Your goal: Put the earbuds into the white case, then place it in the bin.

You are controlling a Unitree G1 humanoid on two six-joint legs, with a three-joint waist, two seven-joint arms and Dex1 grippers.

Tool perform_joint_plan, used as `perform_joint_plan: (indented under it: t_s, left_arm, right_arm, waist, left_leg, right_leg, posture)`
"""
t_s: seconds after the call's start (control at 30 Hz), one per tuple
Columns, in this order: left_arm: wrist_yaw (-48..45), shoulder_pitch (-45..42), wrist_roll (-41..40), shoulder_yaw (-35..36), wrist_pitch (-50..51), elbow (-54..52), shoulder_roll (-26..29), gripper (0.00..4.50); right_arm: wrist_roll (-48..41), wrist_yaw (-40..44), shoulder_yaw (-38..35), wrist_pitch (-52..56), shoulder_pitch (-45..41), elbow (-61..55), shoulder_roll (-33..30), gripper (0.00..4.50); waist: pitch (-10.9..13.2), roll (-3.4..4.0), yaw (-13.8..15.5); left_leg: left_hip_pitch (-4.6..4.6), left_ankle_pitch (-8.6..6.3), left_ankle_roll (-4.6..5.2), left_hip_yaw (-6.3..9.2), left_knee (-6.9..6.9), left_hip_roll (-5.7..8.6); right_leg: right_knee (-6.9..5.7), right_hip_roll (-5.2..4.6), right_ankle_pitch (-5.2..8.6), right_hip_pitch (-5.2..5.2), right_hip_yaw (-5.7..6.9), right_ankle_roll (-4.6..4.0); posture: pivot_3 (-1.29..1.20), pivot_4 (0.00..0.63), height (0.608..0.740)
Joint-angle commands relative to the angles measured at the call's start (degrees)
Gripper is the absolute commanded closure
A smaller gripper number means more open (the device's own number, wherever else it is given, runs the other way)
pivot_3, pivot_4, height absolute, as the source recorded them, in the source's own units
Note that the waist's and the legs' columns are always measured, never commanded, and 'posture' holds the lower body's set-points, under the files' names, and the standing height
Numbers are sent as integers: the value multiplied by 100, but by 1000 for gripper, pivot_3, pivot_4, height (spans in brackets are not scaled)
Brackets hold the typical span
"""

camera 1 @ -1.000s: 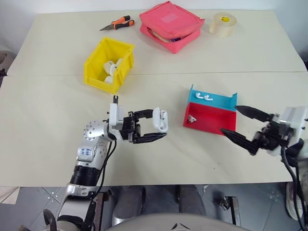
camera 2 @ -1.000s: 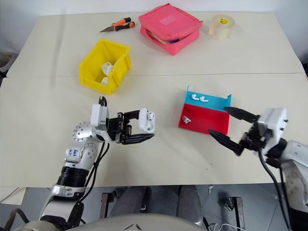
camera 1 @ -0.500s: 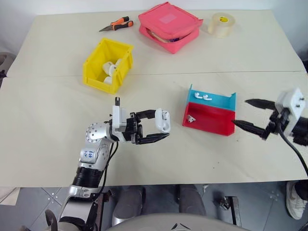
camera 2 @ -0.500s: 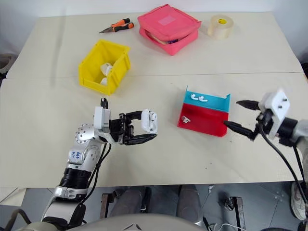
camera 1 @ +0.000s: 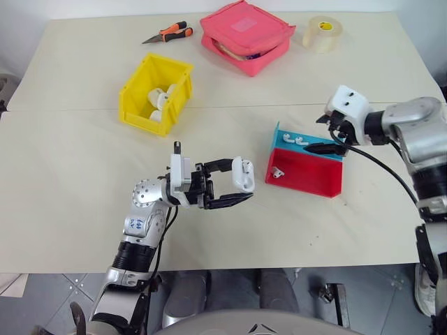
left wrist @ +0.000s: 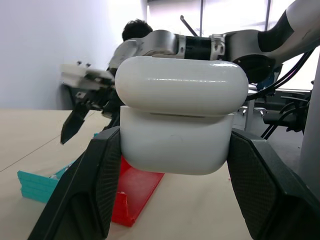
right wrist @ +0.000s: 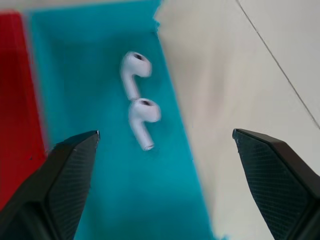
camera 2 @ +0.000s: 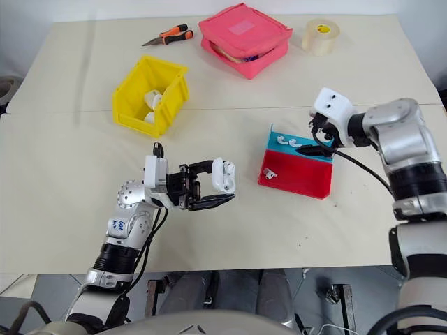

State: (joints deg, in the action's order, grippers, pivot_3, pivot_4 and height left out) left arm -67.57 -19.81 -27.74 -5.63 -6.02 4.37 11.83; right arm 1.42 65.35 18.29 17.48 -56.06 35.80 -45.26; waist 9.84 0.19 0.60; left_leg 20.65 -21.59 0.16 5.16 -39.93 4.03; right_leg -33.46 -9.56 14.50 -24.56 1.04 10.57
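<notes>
Table (camera 1: 70,174): we see a pale table carrying everything, with a pink zipped pouch (camera 1: 248,35), a tape roll (camera 1: 323,33) and orange-handled pliers (camera 1: 167,33) along its far edge.
Bin (camera 1: 155,94): our yellow bin sits far left of centre, well apart from both grippers, with white pieces inside.
Tray (camera 1: 305,169): red and blue, right of centre; two earbuds (camera 1: 298,139) lie on the blue part, a third small white piece (camera 1: 278,172) on the red.
Right gripper (camera 1: 334,136): our fingers are spread wide with nothing between them, poised just over the tray's blue part.
Left gripper (camera 1: 234,185): clenched on the white case (camera 1: 242,174), lifted off the table left of the tray.
Right wrist view: we see the two earbuds (right wrist: 137,97) lying end to end on blue, between the parted fingers.
Left wrist view: shows the case (left wrist: 181,112) lid up, and the right gripper (left wrist: 87,107) beyond it.
</notes>
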Motion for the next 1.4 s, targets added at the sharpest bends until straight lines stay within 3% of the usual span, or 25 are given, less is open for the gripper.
perform_joint_plan:
  t_s: [0.03, 0.37, 0.47, 0.63, 1.4]
  left_arm:
    - [87, -23, 7, 25, -134, -97, -41, 1726]
    - [212, 44, 11, 3, -202, -137, -58, 1726]
    - [224, 32, 7, 12, -205, -132, -55, 1726]
    - [261, 65, 8, 13, -198, -187, -46, 1726]
    - [311, 158, 9, 15, -268, -224, -7, 1726]
  right_arm:
    - [325, 60, 35, -572, -372, 635, 98, 47]
    - [705, 691, 175, -1266, -776, 1624, 633, 47]
    - [806, 784, 187, -1425, -871, 1830, 765, 657]
    - [930, 1049, 220, -1501, -880, 1954, 867, 2283]
    - [1527, 867, 333, -1820, -1030, 2549, 967, 2283]
  waist:
    - [0, 0, -8]
    - [-1, 1, -110]
    - [-1, 1, -126]
    - [-1, 2, -125]
    - [-4, 6, -160]
  left_leg:
    - [0, 0, 0, -1, 0, 0]
    - [0, 1, -2, 5, -1, -2]
    - [-1, 1, -3, 10, -2, -2]
    - [-1, 1, -3, 17, -5, -1]
    - [-9, 1, -7, 21, -8, -1]
  right_leg:
    - [0, 0, 0, 0, 2, 0]
    - [-3, 0, 0, -1, 3, 0]
    - [-4, 0, 0, -1, 3, 0]
    - [-7, 0, 0, 1, 4, 0]
    - [-16, 0, 1, 8, 5, -2]
  posture:
    - [0, 150, 740]
    - [0, 150, 740]
    - [0, 150, 740]
    - [0, 150, 740]
    - [0, 150, 740]
